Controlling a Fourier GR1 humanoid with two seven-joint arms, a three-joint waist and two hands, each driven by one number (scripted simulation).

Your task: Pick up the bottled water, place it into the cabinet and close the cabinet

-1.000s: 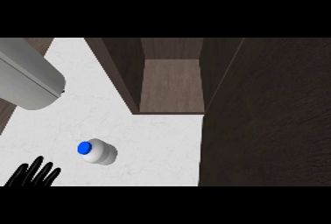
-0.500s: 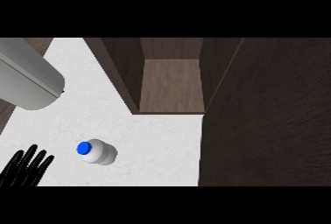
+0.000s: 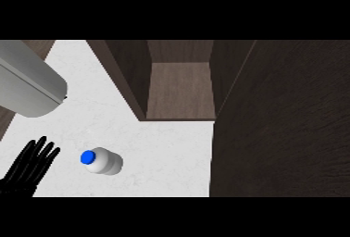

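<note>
You are looking steeply down on a white, faintly marbled counter (image 3: 171, 139), matte and flat, which runs from the upper left toward the lower middle of the view. Dark brown wood-grain cabinet (image 3: 181, 88) stands on its far side, open, its boxy interior showing a paler brown floor between two darker side walls. To the right, a broad dark panel (image 3: 287, 120), the same grained wood, fills the view from top to bottom; you cannot tell from here whether it is the door.

The bottle (image 3: 103, 161) stands upright on the counter near its front edge, well short of the cabinet mouth: a squat, round, whitish body with a bright blue cap seen from above.

Your left hand (image 3: 31, 166) shows at the counter's lower left edge, black, fingers straight and spread, holding nothing, just beside the bottle without touching it. A smooth grey cylinder (image 3: 27, 85) lies across the upper left corner. The right hand does not show.
</note>
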